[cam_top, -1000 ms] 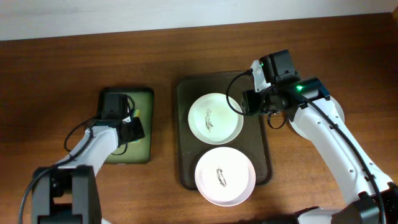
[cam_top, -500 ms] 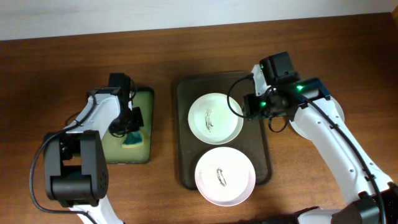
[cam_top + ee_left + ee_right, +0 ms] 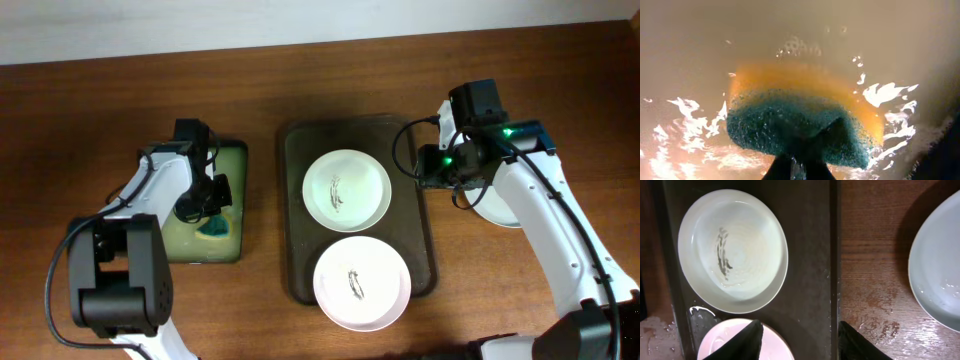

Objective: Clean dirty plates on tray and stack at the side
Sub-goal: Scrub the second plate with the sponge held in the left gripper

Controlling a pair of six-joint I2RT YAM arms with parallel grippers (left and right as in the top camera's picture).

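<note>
Two white plates lie on the dark tray: the far plate and the near plate, each with a dark smear in its centre. A third plate lies on the table right of the tray, mostly hidden under my right arm. In the right wrist view it looks plain, beside the far plate and the tray. My right gripper is open and empty over the tray's right edge. My left gripper is shut on a blue-and-yellow sponge.
A small black-rimmed tray with wet yellowish inside stands left of the dark tray; the sponge rests in it. Water drops mark the wood between the dark tray and the third plate.
My right gripper has moved right, from the far plate's rim to the tray's right edge. My left arm is still over the small tray, and the sponge now shows below it.
</note>
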